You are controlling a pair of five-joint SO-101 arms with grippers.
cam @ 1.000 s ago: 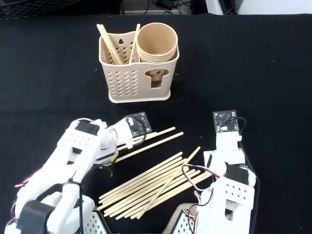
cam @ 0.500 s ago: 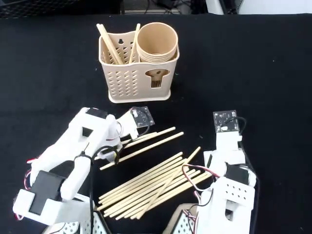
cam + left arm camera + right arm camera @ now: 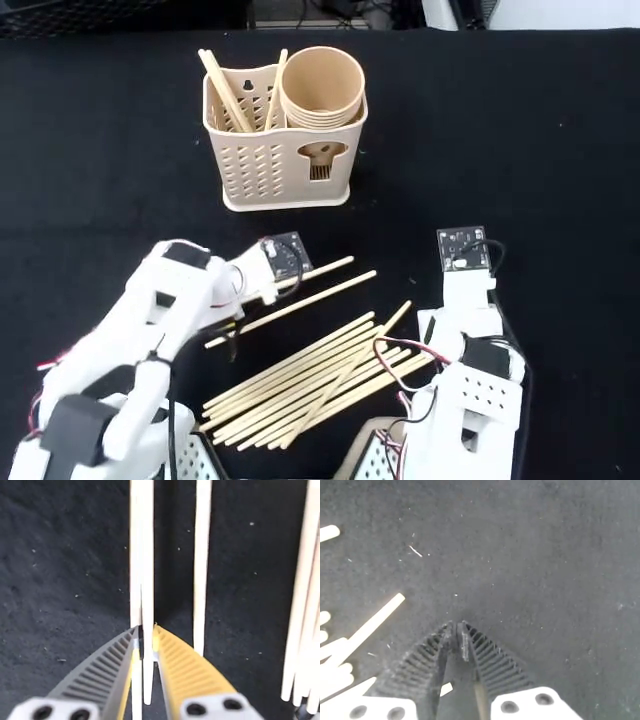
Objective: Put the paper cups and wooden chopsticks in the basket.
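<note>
A black surface [image 3: 520, 130] carries the basket [image 3: 270, 165] at the far middle, cups [image 3: 322, 85] already inside. The left tool [image 3: 145, 631] pinches a chopstick [image 3: 146, 555] left of the near pile [image 3: 310, 385], so the step in hand looks like pick-up. The right tool [image 3: 456, 630] is closed on nothing. Next it likely needs lifting, tipping upright and carrying to the basket.

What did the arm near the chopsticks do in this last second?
The left arm swung a little toward the basket, then came back. The left gripper is shut on a chopstick, whose far end shifted slightly. It took hold just now. The right gripper, the loose chopstick pile and the paper cups stayed put.
</note>
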